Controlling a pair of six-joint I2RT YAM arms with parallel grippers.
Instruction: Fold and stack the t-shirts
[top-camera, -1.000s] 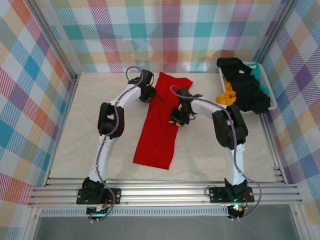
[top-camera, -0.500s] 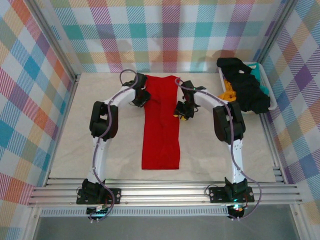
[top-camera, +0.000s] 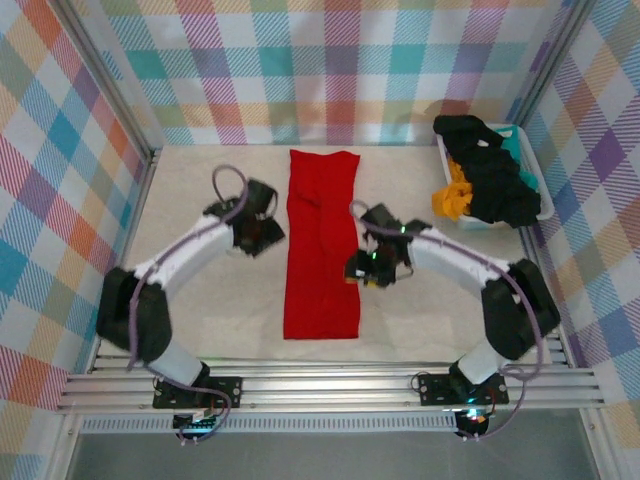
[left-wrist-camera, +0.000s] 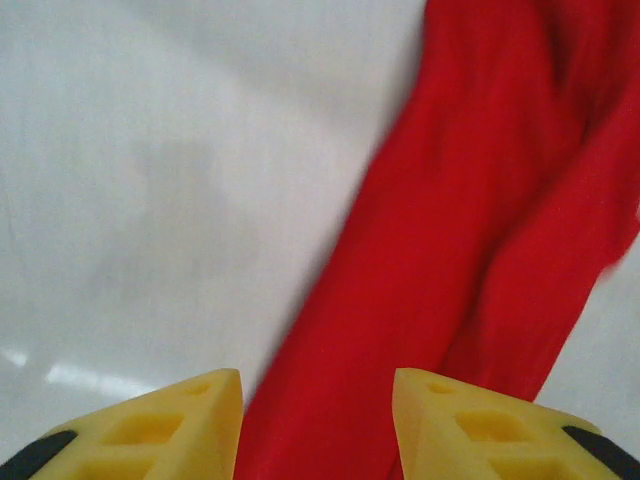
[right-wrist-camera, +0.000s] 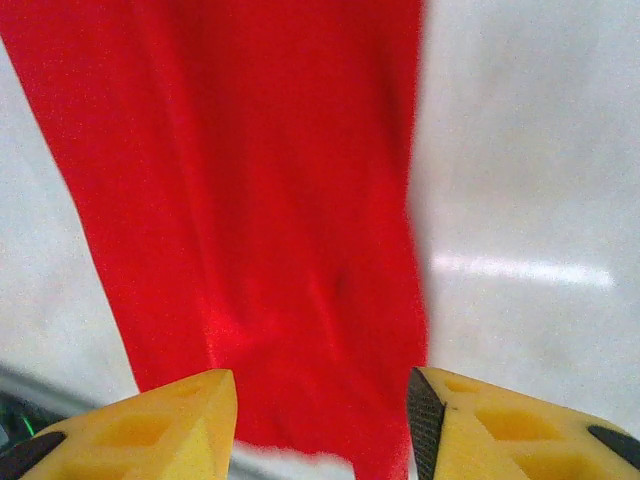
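Observation:
A bright red t-shirt (top-camera: 322, 250) lies flat on the table as a long narrow strip running from the far wall toward the near edge. My left gripper (top-camera: 270, 233) hovers just off its left edge, about halfway along. In the left wrist view the left gripper (left-wrist-camera: 318, 425) is open, with the red t-shirt (left-wrist-camera: 440, 250) lying below and ahead of it. My right gripper (top-camera: 357, 272) sits at the strip's right edge. The right wrist view shows the right gripper (right-wrist-camera: 320, 415) open above the red t-shirt (right-wrist-camera: 250, 180), nothing pinched.
At the back right a white-and-teal basket (top-camera: 545, 203) holds a black t-shirt (top-camera: 495, 175) and an orange-yellow one (top-camera: 452, 197) spilling over its left side. Plaid walls close in three sides. Bare pale tabletop (top-camera: 190, 290) lies on both sides of the strip.
Both grippers have let go of the red t-shirt's side edges, opened, and drawn back toward the near side. The shirt, slanted a second ago, now lies straight and flat.

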